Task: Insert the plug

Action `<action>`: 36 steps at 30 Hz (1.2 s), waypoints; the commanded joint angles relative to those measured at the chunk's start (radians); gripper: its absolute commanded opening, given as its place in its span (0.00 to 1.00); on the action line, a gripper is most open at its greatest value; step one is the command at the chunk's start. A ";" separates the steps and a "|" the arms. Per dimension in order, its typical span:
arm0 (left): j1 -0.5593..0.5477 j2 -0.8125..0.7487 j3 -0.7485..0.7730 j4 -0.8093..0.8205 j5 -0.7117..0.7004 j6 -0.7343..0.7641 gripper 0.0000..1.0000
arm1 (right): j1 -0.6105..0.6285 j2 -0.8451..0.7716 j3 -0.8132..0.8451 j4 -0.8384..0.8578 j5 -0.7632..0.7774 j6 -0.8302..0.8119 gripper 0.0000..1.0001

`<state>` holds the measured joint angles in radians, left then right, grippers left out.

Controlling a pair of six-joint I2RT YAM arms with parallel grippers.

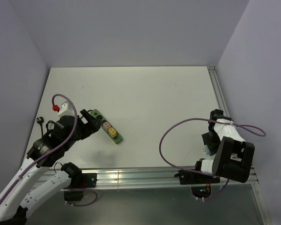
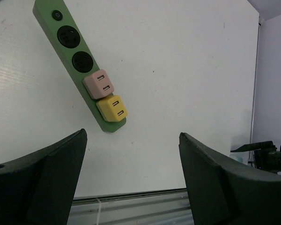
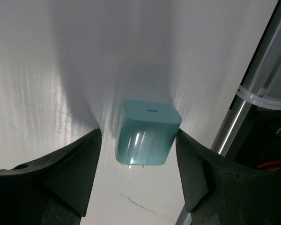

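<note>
A teal plug (image 3: 147, 133) lies on the white table with its two prongs pointing toward the bottom of my right wrist view. My right gripper (image 3: 138, 133) straddles it, open: the right finger (image 3: 189, 164) is at the plug's side, and a narrow gap shows at the left finger (image 3: 82, 164). In the top view the plug (image 1: 207, 151) peeks out under the right gripper (image 1: 209, 147) near the table's right edge. A green power strip (image 1: 108, 127) lies diagonally on the left, with a pink plug (image 2: 99, 84) and a yellow plug (image 2: 112, 108) in it and two round sockets (image 2: 82, 61) free. My left gripper (image 2: 132, 133) hangs open near it, holding nothing.
An aluminium rail (image 1: 131, 176) runs along the near edge and another (image 1: 220, 101) along the right edge, close beside the teal plug (image 3: 253, 93). A purple cable (image 1: 173, 136) loops left of the right arm. A red-tipped part (image 1: 55, 108) sits by the left arm.
</note>
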<state>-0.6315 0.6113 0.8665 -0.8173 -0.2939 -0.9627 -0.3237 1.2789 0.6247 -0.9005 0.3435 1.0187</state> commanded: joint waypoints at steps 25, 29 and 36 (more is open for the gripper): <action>0.000 -0.195 -0.102 0.369 0.214 0.174 0.75 | 0.710 -0.010 0.456 0.147 -0.178 0.090 0.00; 0.001 -0.197 -0.159 0.473 0.234 0.170 0.72 | 0.889 0.037 0.562 0.273 -0.253 0.077 0.00; 0.001 -0.174 -0.317 0.725 0.231 0.164 0.75 | 1.127 0.171 0.730 0.376 -0.294 0.125 0.00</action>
<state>-0.6315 0.4362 0.6174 -0.2741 -0.0727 -0.8013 0.7395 1.4136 1.2816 -0.6014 0.0769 1.1007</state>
